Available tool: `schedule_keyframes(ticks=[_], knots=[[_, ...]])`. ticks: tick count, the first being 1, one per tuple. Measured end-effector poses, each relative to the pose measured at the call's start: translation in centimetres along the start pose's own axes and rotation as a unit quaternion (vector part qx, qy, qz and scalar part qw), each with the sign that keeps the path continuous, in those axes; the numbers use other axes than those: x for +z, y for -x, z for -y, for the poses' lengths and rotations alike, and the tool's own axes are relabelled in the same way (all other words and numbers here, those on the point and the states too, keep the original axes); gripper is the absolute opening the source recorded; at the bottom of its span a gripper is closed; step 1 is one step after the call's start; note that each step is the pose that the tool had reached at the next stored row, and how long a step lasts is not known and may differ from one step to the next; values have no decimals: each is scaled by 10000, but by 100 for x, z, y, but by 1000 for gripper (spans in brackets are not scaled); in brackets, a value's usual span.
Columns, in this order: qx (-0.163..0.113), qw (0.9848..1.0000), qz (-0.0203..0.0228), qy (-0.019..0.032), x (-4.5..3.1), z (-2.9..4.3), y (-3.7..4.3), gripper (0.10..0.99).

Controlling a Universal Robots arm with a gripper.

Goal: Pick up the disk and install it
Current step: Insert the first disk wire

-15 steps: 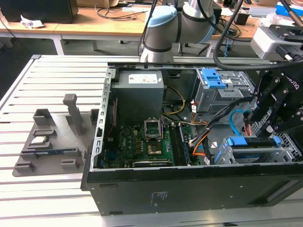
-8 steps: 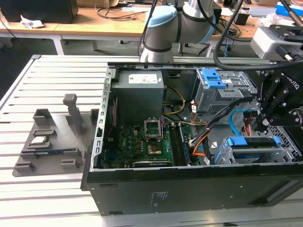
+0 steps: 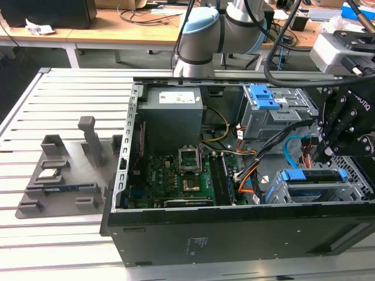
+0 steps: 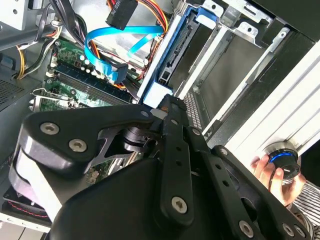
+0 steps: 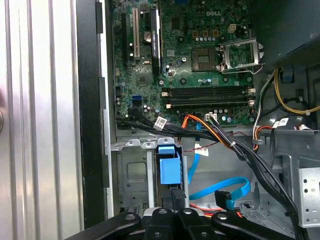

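The disk (image 3: 310, 174), silver with a bright blue bracket, stands on edge in the grey metal cage (image 3: 353, 186) at the case's corner on the exterior view's right. My black gripper (image 3: 322, 157) hangs right over it. In the first wrist view its shut fingertips (image 5: 175, 194) show above the end of the disk's blue bracket (image 5: 167, 170) inside the cage (image 5: 132, 170). The second wrist view shows the disk (image 4: 172, 50) edge-on in its slot beyond the gripper (image 4: 162, 102).
The open case holds a green motherboard (image 3: 187, 170), a power supply (image 3: 173, 117), a second cage with a blue latch (image 3: 265, 96) and loose blue and orange cables (image 4: 107, 50). A grey fixture (image 3: 58, 175) lies on the slatted table. A person's hand (image 4: 270, 172) holds a round device outside the case.
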State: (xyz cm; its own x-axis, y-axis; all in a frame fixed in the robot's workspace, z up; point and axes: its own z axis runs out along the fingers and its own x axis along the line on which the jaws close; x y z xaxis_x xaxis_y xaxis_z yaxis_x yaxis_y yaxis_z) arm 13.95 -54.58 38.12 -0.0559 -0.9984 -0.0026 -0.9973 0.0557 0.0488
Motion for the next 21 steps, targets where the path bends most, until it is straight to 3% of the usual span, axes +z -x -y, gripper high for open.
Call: schedule_keyframes(ticks=[4, 5, 13, 17, 19, 21], knots=[[-1, 10000, -1, 0, -1, 8, 22, 106], [0, 10000, 0, 0, -2, 56, 89, 106], [0, 10000, -6, 3, -5, 249, 329, 106], [1, 10000, -28, 11, 42, 320, 450, 106], [2, 10000, -36, 13, 68, 357, 577, 106], [1, 10000, -39, 16, 93, 419, 636, 106]])
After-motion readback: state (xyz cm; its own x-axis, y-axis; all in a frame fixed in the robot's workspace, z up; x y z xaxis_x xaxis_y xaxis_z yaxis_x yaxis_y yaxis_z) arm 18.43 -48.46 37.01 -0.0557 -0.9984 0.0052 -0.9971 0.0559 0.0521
